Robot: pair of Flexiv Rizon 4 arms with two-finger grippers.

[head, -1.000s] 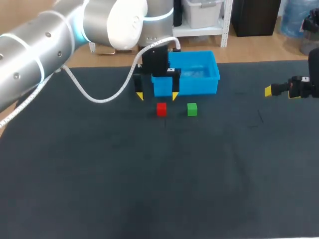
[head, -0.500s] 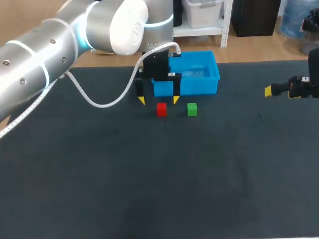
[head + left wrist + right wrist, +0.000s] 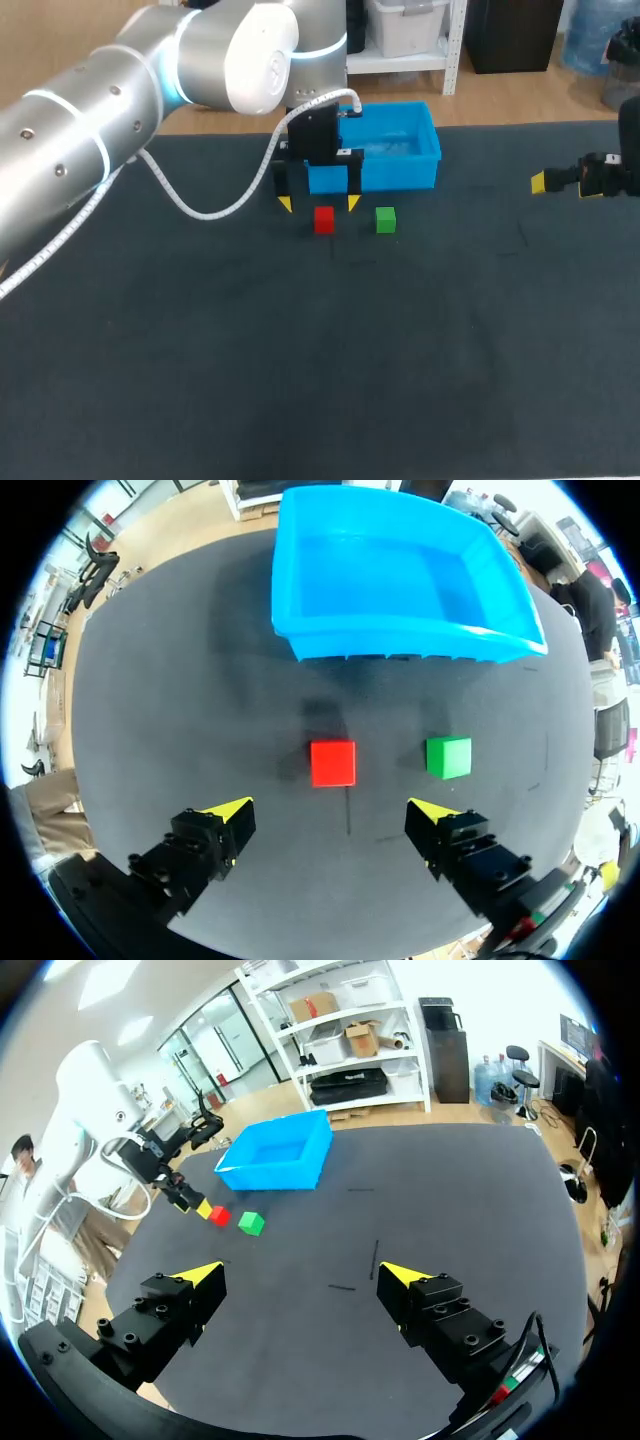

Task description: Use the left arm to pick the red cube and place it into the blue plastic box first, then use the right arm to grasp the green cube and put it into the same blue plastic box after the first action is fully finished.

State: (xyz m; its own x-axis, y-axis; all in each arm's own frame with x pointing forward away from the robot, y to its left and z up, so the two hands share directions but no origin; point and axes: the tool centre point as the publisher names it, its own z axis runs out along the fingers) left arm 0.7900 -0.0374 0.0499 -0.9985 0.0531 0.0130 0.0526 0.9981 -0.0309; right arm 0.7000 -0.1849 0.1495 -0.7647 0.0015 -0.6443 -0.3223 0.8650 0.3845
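**As the left gripper hangs over the red cube, the blue box holds nothing yet**

While the left fingers [image 3: 215, 830] stand wide apart with nothing between them, the red cube [image 3: 332, 763] lies on the table just ahead of their gap, roughly centred on it. The left gripper [image 3: 318, 203] hovers at the near wall of the blue plastic box [image 3: 400, 640], over the strip of table [image 3: 300, 380] between that wall and the cube.

I judge this to be the first step, the approach to the red cube, with no grasp made. The next move calls for a descent until the yellow tips flank the cube on two sides. After that come a close, a lift, and a short carry over the near wall of the box (a very short trip, by the look of it).

The green cube [image 3: 448, 757] sits just beside the red one, equally near the box, so the fingers must come down without nudging it.

My right gripper [image 3: 302, 1276] is also spread wide and empty, well apart from the box and off to its right. Its turn comes only after the red cube is in.

By my count there are:
- one red cube
- one green cube
- one blue box, with nothing visible inside
- two grippers, each with two yellow tips
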